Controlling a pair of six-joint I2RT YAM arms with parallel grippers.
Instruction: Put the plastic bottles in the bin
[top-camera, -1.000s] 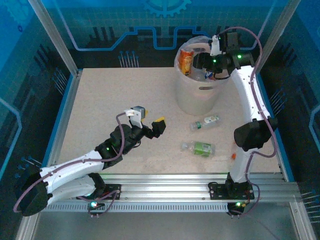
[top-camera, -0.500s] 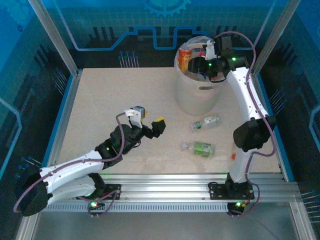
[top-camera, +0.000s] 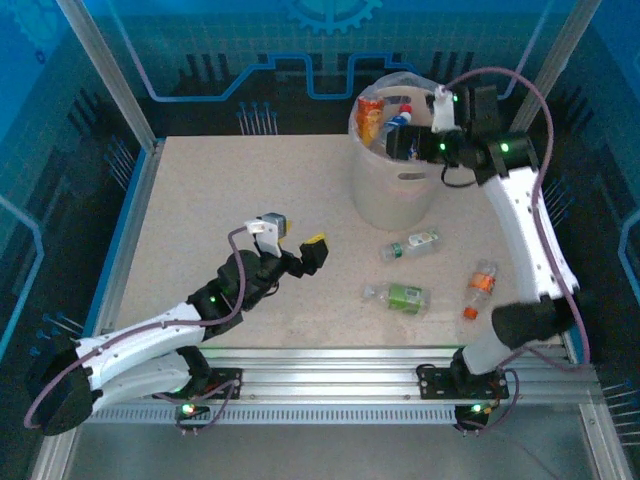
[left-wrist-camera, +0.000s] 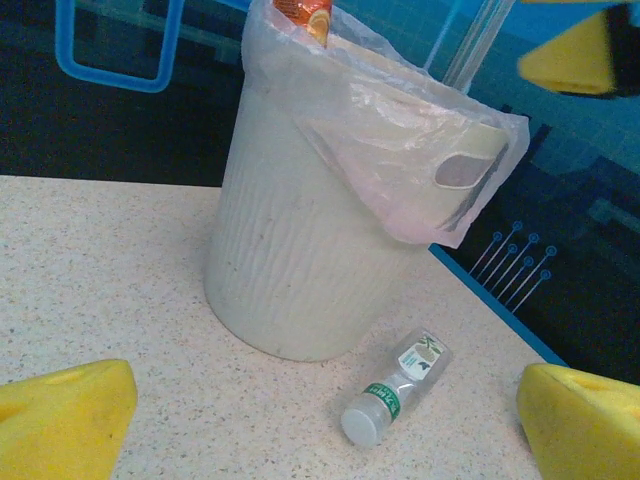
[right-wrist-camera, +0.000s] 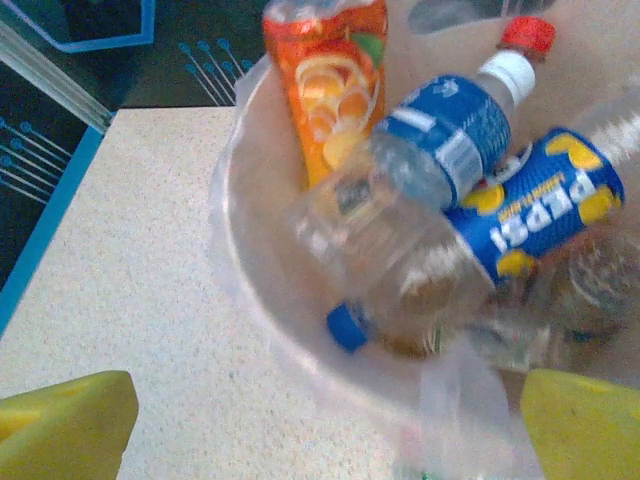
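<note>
**Bottle Loading: Right Arm Over Bin, Three Bottles on the Table**

The work surface is a speckled beige table (top-camera: 220, 200) inside a blue-panelled enclosure (top-camera: 200, 60) with aluminium posts. The bin (top-camera: 390, 205) stands far and right of centre, its clear liner (left-wrist-camera: 400, 150) draped over the rim.

Right gripper (right-wrist-camera: 320, 430): above the bin mouth, jaws spread wide, nothing between the pads. This position suits a release, so that a bottle drops inside the rim rather than onto it.

Left gripper (top-camera: 308, 252): jaws wide, empty, hovering mid-table and facing the bin, probably staged for the nearest pick.

In the bin:
- An orange-label bottle (right-wrist-camera: 325, 80) stands near upright against the wall.
- A blue-label bottle (right-wrist-camera: 450, 130) leans with its red cap up and to the right.
- A Pepsi bottle (right-wrist-camera: 540, 210) lies alongside.
- A clear bottle (right-wrist-camera: 400, 250) lies beneath them, blue cap down-left.

They lean because the pile props them.

On the table, near the bin:
- A small green-label bottle (top-camera: 410, 245), long axis roughly left–right, cap toward the left arm.
- A larger green-label bottle (top-camera: 397, 294), axis left–right, cap end unclear.
- An orange bottle (top-camera: 480, 285), axis near–far, cap apparently toward the near edge.
</note>
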